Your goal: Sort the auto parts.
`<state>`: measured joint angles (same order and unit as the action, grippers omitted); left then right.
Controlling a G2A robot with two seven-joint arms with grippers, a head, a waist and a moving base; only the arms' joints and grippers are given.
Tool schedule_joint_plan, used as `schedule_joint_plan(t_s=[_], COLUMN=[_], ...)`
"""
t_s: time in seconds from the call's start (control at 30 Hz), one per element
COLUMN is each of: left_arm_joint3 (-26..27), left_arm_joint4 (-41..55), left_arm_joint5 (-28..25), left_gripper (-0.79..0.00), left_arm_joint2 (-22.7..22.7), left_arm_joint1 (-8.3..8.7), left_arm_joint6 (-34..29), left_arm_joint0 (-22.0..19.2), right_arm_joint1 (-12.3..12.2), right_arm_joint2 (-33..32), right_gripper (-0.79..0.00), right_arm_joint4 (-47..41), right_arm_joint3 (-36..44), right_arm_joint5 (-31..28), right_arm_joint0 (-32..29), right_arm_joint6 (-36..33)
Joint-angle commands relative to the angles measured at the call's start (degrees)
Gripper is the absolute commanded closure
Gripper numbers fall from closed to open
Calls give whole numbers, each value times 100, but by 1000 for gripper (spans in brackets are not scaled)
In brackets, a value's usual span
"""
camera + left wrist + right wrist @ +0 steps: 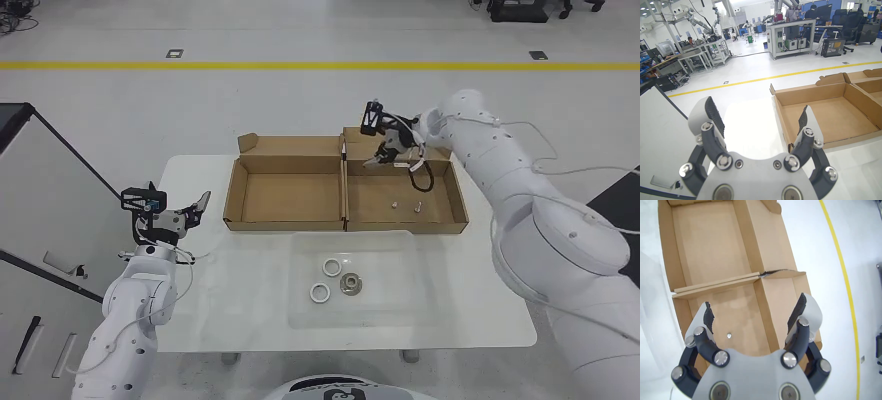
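My right claw (755,302) hangs released, jaws wide with nothing between them, over the far end of the right box (455,190). One small bolt (728,335) lies on the cardboard floor just under it, and the top view shows two bolts (395,205) there side by side. Beside it, touching wall to wall, stands the left box (285,197), with nothing in it. Nearer me on the table (230,300) is the clear tray (390,300), holding two white rings (331,266) and a metal hub (351,285) close together. My left claw (757,105) is also spread and holding nothing, off by the table's left edge. I judge the bolts sorted and the tray parts still to do. Next comes a reach down into the tray, closing on one ring without nudging the hub.
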<state>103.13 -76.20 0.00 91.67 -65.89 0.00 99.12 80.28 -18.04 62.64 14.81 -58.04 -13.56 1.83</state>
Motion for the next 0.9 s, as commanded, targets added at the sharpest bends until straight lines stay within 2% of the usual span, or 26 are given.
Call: schedule_joint_plan(t_s=[0.0, 0.13, 0.37, 0.6, 0.73, 0.87], left_arm_joint3=[0, 0, 0, 0, 0, 0], left_arm_joint4=[0, 0, 0, 0, 0, 0], left_arm_joint5=[0, 0, 0, 0, 0, 0], left_gripper=[-785, -785, -785, -785, -785, -785], left_arm_joint2=[0, 0, 0, 0, 0, 0], left_arm_joint1=[0, 0, 0, 0, 0, 0], left_arm_joint6=[0, 0, 0, 0, 0, 0], left_arm_joint0=[0, 0, 0, 0, 0, 0], right_arm_joint1=[-105, -382, -1126, -2214, -2936, -3524], right_arm_joint2=[-62, -195, -552, -1284, -1973, -2681], right_gripper=[-785, -785, -785, -785, -785, -785], right_arm_joint4=[-100, -400, -1233, -2556, -3320, -3901], right_arm_joint3=[183, 737, 2263, 4229, 5429, 6319], right_arm_joint5=[4, 4, 4, 4, 4, 4], right_arm_joint0=[-22, -101, -435, -1227, -1927, -2658], right_arm_joint6=[132, 209, -166, -1245, -1940, -2346])
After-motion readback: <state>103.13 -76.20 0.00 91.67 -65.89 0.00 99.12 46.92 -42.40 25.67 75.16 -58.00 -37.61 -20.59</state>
